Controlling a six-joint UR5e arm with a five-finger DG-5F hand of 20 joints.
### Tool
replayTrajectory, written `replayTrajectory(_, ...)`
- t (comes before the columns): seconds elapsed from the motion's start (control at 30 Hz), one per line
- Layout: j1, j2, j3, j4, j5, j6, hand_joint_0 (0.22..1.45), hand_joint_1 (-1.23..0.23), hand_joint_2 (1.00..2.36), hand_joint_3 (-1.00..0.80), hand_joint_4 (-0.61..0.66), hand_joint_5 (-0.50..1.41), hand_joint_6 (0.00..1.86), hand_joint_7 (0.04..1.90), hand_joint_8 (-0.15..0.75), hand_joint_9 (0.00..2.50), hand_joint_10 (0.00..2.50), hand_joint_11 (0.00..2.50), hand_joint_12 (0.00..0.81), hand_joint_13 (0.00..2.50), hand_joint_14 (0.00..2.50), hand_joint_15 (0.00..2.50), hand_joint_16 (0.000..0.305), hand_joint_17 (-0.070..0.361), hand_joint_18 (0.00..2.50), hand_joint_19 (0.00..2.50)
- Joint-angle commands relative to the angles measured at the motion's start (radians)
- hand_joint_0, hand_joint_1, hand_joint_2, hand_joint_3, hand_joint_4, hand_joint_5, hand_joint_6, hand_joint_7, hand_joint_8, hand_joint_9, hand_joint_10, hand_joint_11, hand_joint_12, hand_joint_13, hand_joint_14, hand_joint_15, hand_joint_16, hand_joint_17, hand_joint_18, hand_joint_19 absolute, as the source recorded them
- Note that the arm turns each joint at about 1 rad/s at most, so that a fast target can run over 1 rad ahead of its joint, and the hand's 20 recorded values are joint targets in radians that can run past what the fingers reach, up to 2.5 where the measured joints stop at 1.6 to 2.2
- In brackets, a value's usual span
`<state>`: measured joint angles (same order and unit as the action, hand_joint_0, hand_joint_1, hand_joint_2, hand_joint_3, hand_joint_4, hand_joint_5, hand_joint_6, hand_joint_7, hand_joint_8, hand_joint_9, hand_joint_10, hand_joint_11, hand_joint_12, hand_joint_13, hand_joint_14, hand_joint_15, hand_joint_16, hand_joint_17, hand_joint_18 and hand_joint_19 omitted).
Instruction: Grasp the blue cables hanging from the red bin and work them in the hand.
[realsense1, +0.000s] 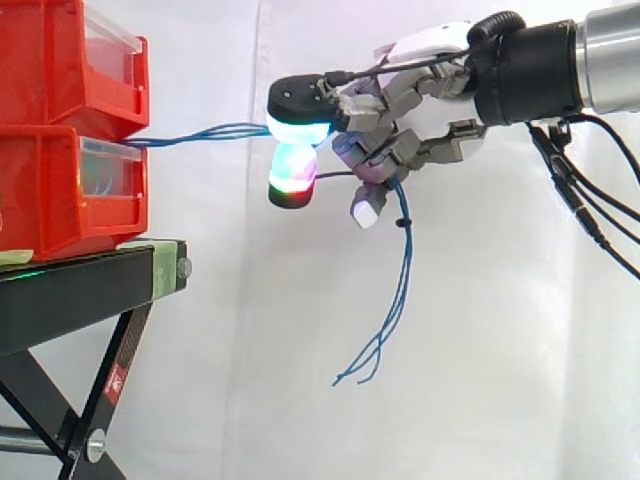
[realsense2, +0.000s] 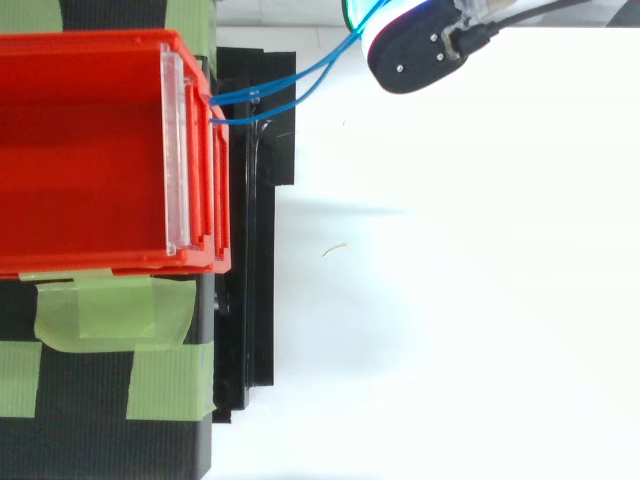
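Thin blue cables (realsense1: 205, 133) run out of the lower red bin (realsense1: 60, 190) and stretch almost level to my hand (realsense1: 400, 115), which comes in from the right. The fingers curl round the strands, with glowing fingertips (realsense1: 300, 130) pinching them. Below the hand the loose ends (realsense1: 385, 330) dangle in mid-air. In the top view the cables (realsense2: 290, 85) leave the bin's front edge and rise to a black fingertip (realsense2: 425, 50) at the top.
Two red bins are stacked, the upper red bin (realsense1: 70, 60) on the lower, on a black stand (realsense1: 90, 290) with green tape (realsense2: 100, 310). A white curtain hangs behind.
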<state>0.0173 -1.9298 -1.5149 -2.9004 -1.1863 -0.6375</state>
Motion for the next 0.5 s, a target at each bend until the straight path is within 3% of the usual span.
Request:
replayTrajectory(0.0, 0.001, 0.000, 0.012, 0.006, -0.003, -0.008, 0.75, -0.64, 1.00, -1.00, 0.25, 0.32, 0.46, 1.22, 0.376, 0.68, 2.50, 2.50, 0.490, 1.01, 2.50, 1.73, 0.055, 0.125, 1.15, 0.56)
replayTrajectory(0.47, 0.001, 0.000, 0.024, 0.009, -0.003, -0.019, 0.71, -0.57, 1.00, -1.00, 0.26, 0.33, 0.44, 1.23, 0.394, 0.70, 2.50, 2.50, 0.493, 1.02, 2.50, 1.71, 0.059, 0.132, 1.14, 0.49)
